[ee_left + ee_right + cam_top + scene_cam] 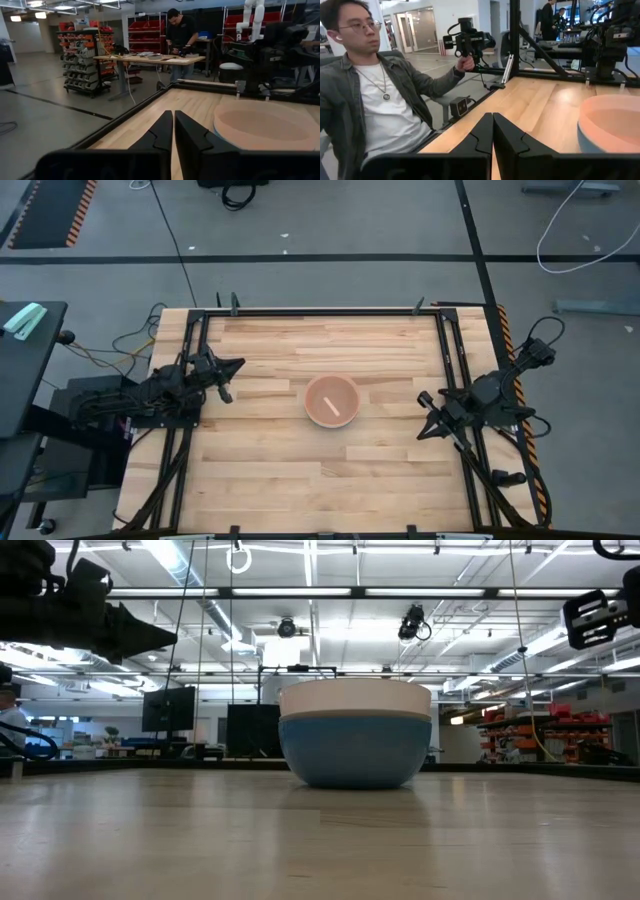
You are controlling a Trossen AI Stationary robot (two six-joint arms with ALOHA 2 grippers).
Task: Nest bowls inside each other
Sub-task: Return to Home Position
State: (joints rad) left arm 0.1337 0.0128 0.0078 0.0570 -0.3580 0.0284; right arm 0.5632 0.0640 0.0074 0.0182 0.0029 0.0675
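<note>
The bowls stand nested as one stack at the middle of the table. The pink-orange bowl lies innermost. In the low view a pale rim shows above the blue outer bowl, whose base rests on the wood. My left gripper hovers shut at the table's left side, pointing level toward the stack and well short of it. My right gripper hovers shut at the right side, also clear of the stack. In each wrist view the fingertips meet with nothing between them.
A black metal frame runs along the table's edges. A person sits beyond the table's near edge in the right wrist view, holding a black device. Another person stands at a workbench far behind the table.
</note>
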